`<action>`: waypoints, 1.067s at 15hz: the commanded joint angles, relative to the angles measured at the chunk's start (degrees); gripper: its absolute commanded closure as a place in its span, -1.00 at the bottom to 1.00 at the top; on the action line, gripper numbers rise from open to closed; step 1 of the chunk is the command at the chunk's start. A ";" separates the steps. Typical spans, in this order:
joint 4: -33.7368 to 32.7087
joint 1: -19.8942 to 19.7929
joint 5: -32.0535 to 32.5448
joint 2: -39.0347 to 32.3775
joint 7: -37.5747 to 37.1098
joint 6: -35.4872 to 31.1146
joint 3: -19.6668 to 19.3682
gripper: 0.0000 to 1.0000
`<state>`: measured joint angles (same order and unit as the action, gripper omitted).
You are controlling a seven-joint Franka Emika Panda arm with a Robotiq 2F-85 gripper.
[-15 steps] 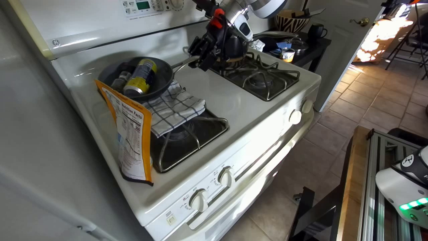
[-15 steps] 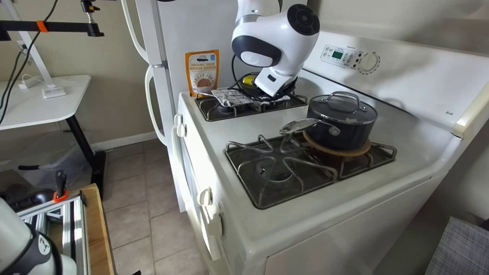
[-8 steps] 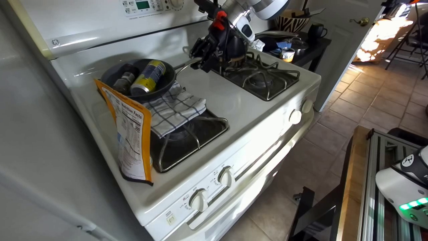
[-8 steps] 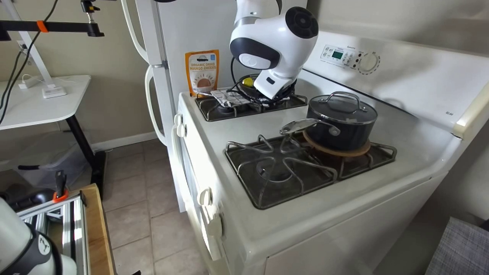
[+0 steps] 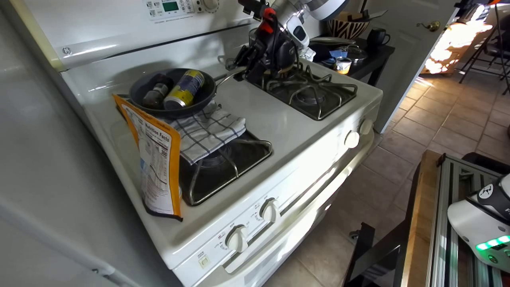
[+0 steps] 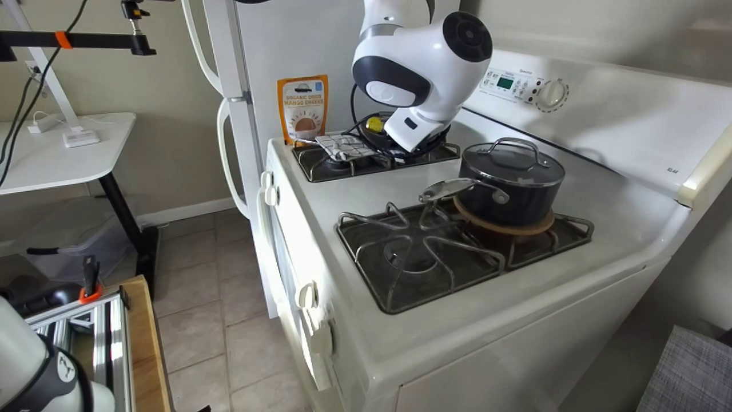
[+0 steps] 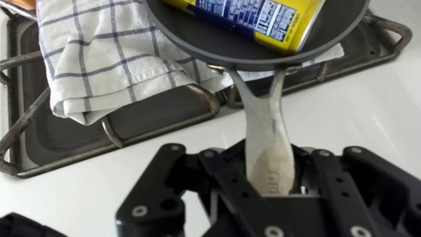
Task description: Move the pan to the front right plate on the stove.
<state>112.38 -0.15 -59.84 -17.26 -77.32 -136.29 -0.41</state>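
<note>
Holding pan (image 5: pixel 204 96) left of pot (image 6: pixel 506 194), gripper (image 7: pixel 269 152) clamped on handle (image 7: pixel 266 128).
Transfer step, likely; next, lower onto front right plate (image 6: pixel 410 256) beside pot.

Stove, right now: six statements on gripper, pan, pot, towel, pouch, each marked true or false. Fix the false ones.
1. The gripper is shut on the handle of the pan. True.
2. The pan is empty. False: a yellow can and a dark bottle lie in it.
3. The pot has its lid on. True.
4. The pan sits on the front right grate. False: it is over the towel.
5. The towel is plain. False: it is white with dark check lines.
6. The pouch stands upright. True.
</note>
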 commanded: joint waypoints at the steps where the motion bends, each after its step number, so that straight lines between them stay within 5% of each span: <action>1: 1.56 -1.37 0.71 4.05 -3.32 4.77 -1.95 1.00; 11: 10.28 -1.26 0.55 10.80 -2.59 0.49 -3.29 1.00; 16: 15.74 -1.16 -4.97 14.37 2.40 -5.17 -2.19 1.00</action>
<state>123.56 -1.25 -59.86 -8.13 -77.94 -138.73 -3.28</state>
